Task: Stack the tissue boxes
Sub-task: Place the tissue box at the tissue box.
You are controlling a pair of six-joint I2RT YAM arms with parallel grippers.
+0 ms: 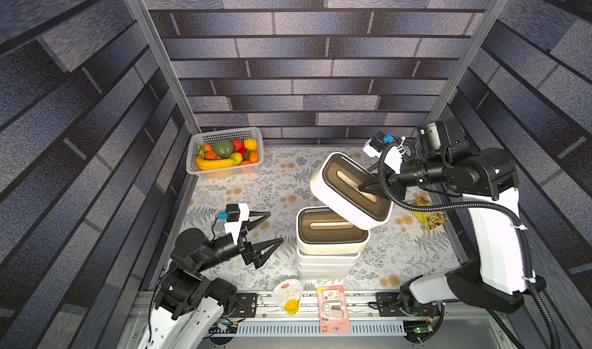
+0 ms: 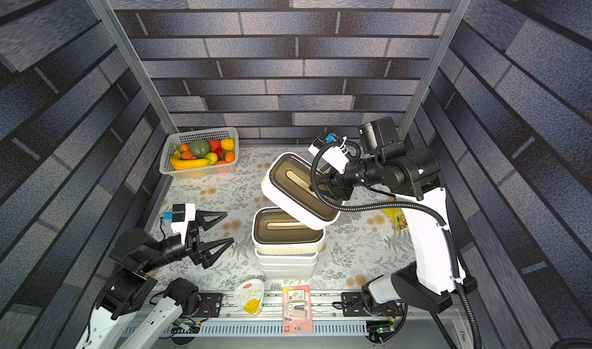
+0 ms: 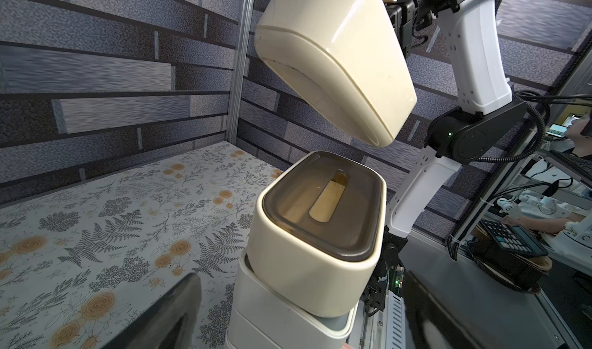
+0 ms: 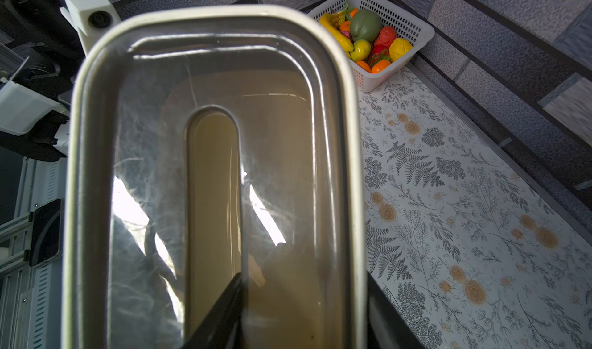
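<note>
Floral cloth covers the table (image 1: 256, 187), boxed in by grey brick-print walls. Nearest, by the middle of the front edge, stands the stack of tissue boxes (image 1: 326, 264). Its top box (image 1: 331, 232) sits level with its dark lid up, and its long axis runs along the front edge. Toward the front left corner the left pincer (image 1: 275, 227) hovers, jaws spread wide and empty, pointing at the stack but apart from it.

Just beyond and above the stack hangs the held box (image 1: 349, 190), clamped by the right pincer (image 1: 371, 190). One finger goes through the lid slot and the other sits outside the long wall, as the right wrist view shows. This box is tilted, with its lid facing up. Its long axis runs diagonally from far left to near right, and its near end overlaps the stack's far right corner without touching it.

The step in hand looks like placing this box. The next move calls for turning it parallel to the top box, levelling it, centring it and lowering it. The fruit basket (image 1: 224, 151) sits in the far left corner.
</note>
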